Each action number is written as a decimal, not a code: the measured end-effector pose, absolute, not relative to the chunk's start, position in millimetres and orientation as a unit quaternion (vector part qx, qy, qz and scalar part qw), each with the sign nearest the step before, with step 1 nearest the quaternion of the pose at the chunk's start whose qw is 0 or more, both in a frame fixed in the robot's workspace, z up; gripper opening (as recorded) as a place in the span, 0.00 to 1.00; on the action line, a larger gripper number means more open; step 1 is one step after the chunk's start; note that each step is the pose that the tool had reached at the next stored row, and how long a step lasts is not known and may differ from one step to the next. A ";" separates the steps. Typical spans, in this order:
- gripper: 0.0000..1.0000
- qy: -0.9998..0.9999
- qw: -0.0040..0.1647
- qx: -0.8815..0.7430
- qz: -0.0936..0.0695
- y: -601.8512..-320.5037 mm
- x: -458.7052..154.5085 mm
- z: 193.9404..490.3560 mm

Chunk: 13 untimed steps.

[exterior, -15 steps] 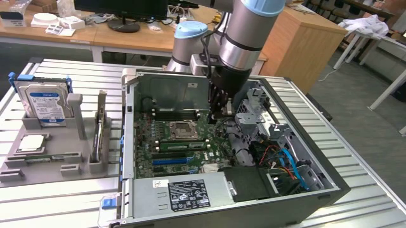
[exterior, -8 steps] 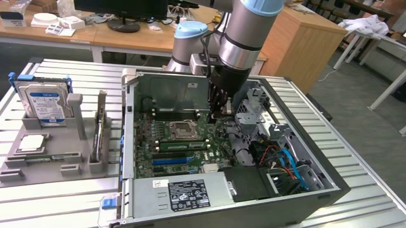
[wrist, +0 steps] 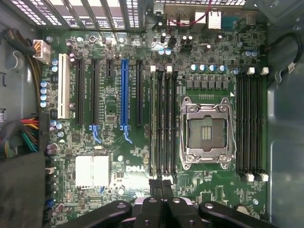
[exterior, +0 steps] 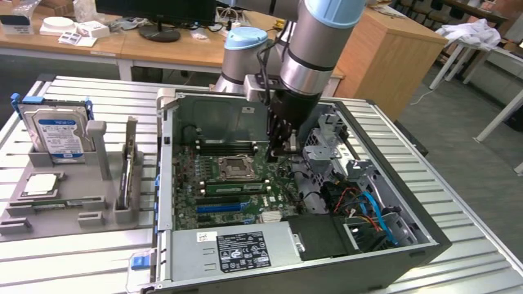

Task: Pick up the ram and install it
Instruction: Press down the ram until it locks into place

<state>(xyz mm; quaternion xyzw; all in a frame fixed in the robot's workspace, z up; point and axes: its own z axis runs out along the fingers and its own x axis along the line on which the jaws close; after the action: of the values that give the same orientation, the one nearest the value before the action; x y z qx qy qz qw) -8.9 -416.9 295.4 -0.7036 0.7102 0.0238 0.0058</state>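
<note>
Motherboard (wrist: pixel 209 185) open between case wall (exterior: pixel 166 165), drive cage (exterior: pixel 329 150)

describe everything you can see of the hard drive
The hard drive is a boxy silver metal unit with a blue and white label facing the camera. It stands upright, slotted into a grey holder on the slatted table, at the exterior view's left of the open computer case. Blue clips flank its top corners; the holder touches it.

This looks like a robotics lab: a robot arm (exterior: pixel 327 37) hangs over an open computer case (exterior: pixel 368 269) on a slatted metal table (exterior: pixel 98 98), a grey parts fixture (exterior: pixel 57 214) sits near the table's edge, and wooden desks (exterior: pixel 163 49) with a monitor (exterior: pixel 155 9) stand behind.
</note>
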 end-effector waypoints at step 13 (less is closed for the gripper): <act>0.11 0.710 0.006 -0.704 0.024 -417.1 -4.5 291.0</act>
<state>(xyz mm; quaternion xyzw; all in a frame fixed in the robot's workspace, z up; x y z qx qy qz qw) -4.5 -417.1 291.0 -0.7036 0.7102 0.0240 0.0056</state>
